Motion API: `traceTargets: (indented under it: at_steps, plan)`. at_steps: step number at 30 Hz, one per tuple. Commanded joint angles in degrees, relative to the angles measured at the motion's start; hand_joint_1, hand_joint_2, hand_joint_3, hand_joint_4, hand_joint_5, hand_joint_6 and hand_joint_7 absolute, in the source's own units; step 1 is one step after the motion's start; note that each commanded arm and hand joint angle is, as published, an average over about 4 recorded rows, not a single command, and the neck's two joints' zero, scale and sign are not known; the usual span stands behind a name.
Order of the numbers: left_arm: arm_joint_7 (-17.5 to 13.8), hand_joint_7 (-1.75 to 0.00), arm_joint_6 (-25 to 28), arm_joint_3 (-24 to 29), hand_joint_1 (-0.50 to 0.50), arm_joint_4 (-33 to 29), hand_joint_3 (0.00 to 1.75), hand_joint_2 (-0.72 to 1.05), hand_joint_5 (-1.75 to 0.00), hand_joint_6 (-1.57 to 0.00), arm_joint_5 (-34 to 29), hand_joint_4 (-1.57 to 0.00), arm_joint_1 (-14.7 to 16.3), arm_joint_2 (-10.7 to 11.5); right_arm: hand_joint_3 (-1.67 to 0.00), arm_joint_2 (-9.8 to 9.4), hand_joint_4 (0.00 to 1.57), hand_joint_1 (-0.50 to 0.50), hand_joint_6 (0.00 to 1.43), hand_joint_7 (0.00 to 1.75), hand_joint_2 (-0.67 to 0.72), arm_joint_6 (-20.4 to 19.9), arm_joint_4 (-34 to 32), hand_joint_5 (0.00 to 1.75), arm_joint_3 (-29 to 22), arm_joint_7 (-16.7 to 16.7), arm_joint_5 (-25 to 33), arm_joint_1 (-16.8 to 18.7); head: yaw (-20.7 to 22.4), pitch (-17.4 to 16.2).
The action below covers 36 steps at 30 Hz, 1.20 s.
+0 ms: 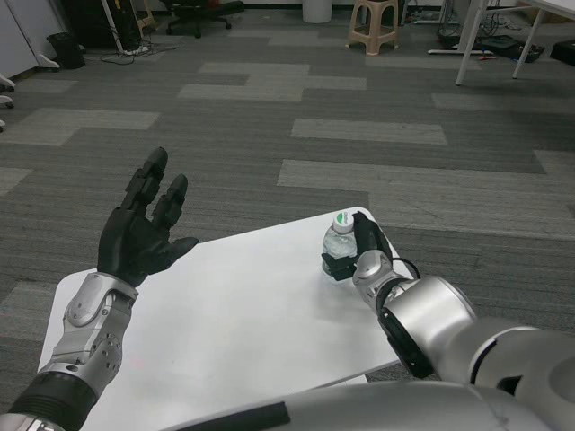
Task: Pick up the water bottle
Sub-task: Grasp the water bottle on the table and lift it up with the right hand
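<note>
Bottle: small clear plastic water bottle, green-and-white cap, upright near the far right edge of the white table, right of frame centre. Likely light, thin-walled and smooth; would dent under a hard squeeze and could slip or tip if nudged. Best hold: around the mid-body, below the cap. Right robot hand: against the bottle, fingers wrapped about its side; whether the grasp is firm cannot be told, and the bottle looks to be on the table. Left robot hand: raised at frame left, fingers spread, holding nothing.
</note>
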Motion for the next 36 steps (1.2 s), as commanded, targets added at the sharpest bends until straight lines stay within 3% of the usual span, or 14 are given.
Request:
traceTargets:
  at_steps: [1, 6, 10, 22, 36]
  plan:
    - [0.0, 0.00, 0.1, 0.1, -0.30, -0.5, 0.09, 0.60, 0.00, 0.00, -0.2, 0.00, 0.2, 0.3, -1.59, -0.77, 1.40, -0.46, 1.37, 1.29, -0.54, 0.2, -0.9, 1.41, -0.1, 0.0, 0.1, -1.2, 0.1, -0.1]
    - [0.0, 0.00, 0.1, 0.1, -0.30, -0.5, 0.09, 0.60, 0.00, 0.00, -0.2, 0.00, 0.3, 0.3, -1.59, -1.08, 1.41, -0.46, 1.37, 1.26, -0.54, 0.2, -1.2, 1.36, -1.3, 0.8, 0.2, -0.4, 0.0, 0.2]
    - [0.0, 0.00, 0.1, 0.1, -0.30, -0.6, 0.09, 0.60, 0.00, 0.00, -0.2, 0.00, 0.5, 0.3, -1.59, -1.52, 1.44, -0.46, 1.37, 1.33, -0.54, 0.0, -3.5, 1.36, -1.5, 2.1, 0.2, 1.0, 0.4, 0.7]
    - [0.0, 0.00, 0.1, 0.3, -0.30, -0.7, 0.09, 0.60, 0.00, 0.00, -0.2, 0.00, 0.9, 0.3, -1.57, -2.93, 1.40, -0.46, 1.32, 1.40, -0.54, -0.6, -14.0, 1.55, -1.1, 7.2, -0.1, 7.4, 0.8, 1.3]
    - [0.0, 0.00, 0.1, 0.5, -0.29, -1.0, 0.09, 0.60, 0.00, 0.00, -0.2, 0.00, 1.2, 0.4, -1.51, -5.06, 1.37, -0.46, 1.28, 1.40, -0.54, -0.5, -24.2, 1.55, -1.1, 8.1, -0.6, 12.2, 0.7, 1.6]
